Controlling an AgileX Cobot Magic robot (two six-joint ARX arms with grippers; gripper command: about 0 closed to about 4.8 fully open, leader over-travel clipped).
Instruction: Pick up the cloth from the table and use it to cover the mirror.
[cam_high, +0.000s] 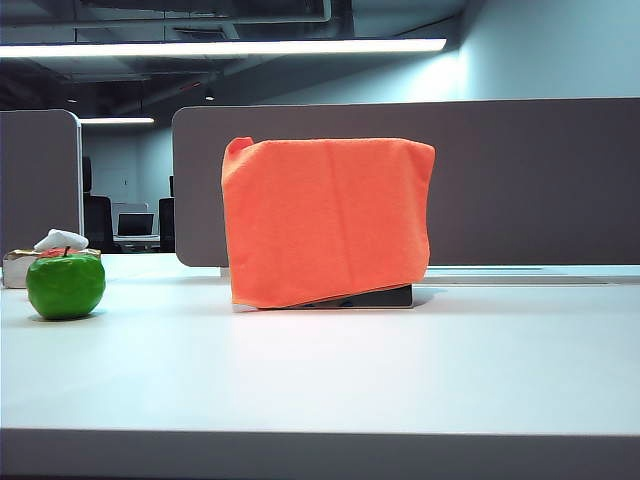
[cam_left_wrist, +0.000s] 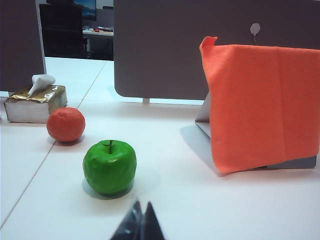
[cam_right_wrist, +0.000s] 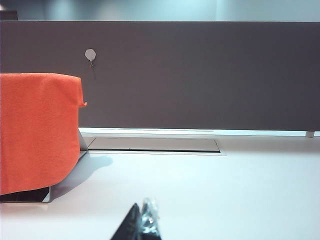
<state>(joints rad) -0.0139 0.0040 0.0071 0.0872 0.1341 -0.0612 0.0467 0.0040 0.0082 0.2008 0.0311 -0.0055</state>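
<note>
The orange cloth (cam_high: 328, 222) hangs draped over the upright mirror (cam_high: 375, 297) near the middle of the white counter (cam_high: 330, 375). In the exterior view it covers almost the whole panel; only a dark strip of the mirror's lower edge shows beneath the hem, toward 5 o'clock of the cloth. The hem runs slanted, lower on the left side and higher on the right, and one corner of the cloth pokes up at its 11 o'clock. A grey desk partition (cam_high: 520, 180) stands behind the covered mirror.

At 9 o'clock from the cloth, well apart from it, a green apple (cam_high: 65, 285) sits on the counter. Behind the apple is a tissue box (cam_high: 20, 268) with a white tissue sticking out. The left wrist view also shows an orange fruit-like ball (cam_left_wrist: 65, 124) between the tissue box and the apple.

Neither arm appears in the exterior view. The left gripper (cam_left_wrist: 138, 226) shows only as dark finger tips at the edge of the left wrist view, pressed together and holding nothing, with the apple just ahead of them. The right gripper (cam_right_wrist: 141, 223) likewise shows its fingers together and empty above bare counter, the draped cloth off to one side.
</note>
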